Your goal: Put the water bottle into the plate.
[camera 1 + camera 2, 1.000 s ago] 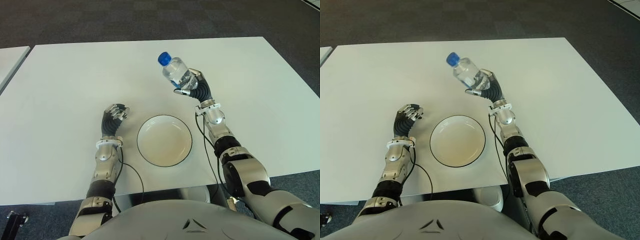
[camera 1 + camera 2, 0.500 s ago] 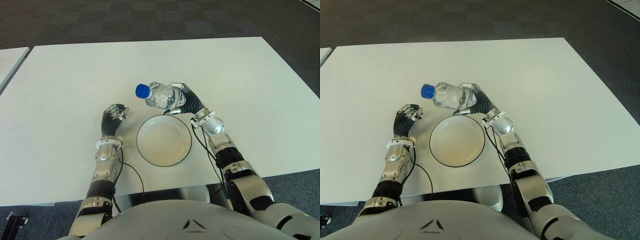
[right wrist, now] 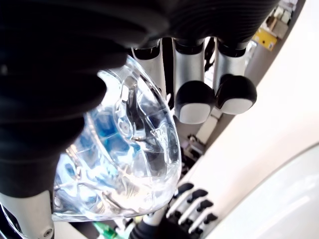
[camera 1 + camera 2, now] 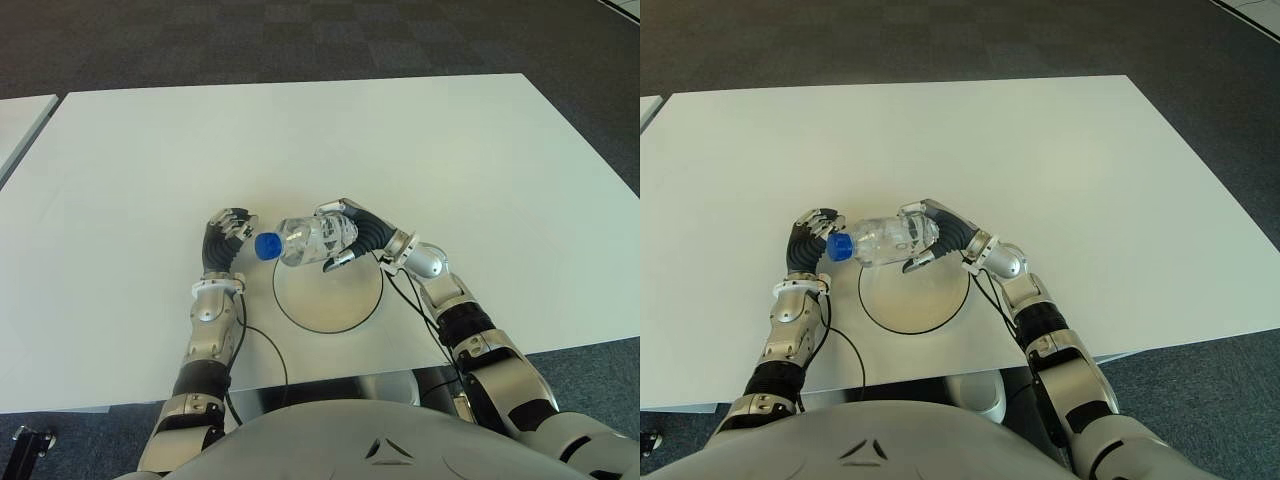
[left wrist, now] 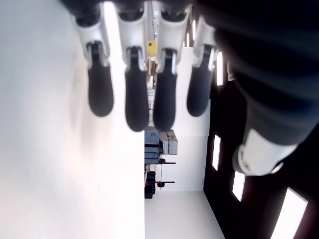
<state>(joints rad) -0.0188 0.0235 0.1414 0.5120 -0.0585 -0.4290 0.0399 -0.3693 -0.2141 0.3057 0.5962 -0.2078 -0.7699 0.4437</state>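
A clear water bottle (image 4: 305,241) with a blue cap (image 4: 267,246) lies tilted on its side in my right hand (image 4: 350,236), which is shut on it. The bottle hangs over the far left rim of the white plate (image 4: 335,300), cap pointing toward my left hand. In the right wrist view the bottle's base (image 3: 124,149) fills the palm and the plate's rim (image 3: 289,199) lies below. My left hand (image 4: 228,235) shows just left of the cap, its fingers (image 5: 134,94) curled and holding nothing.
The white table (image 4: 150,150) stretches wide behind and to both sides of the plate. Its front edge (image 4: 560,345) runs close to my body. A second white table (image 4: 20,115) stands at the far left. Dark carpet lies beyond.
My right hand has carried the bottle down and to the left, tipping it nearly flat over the plate's far rim. The left hand has stayed where it was.
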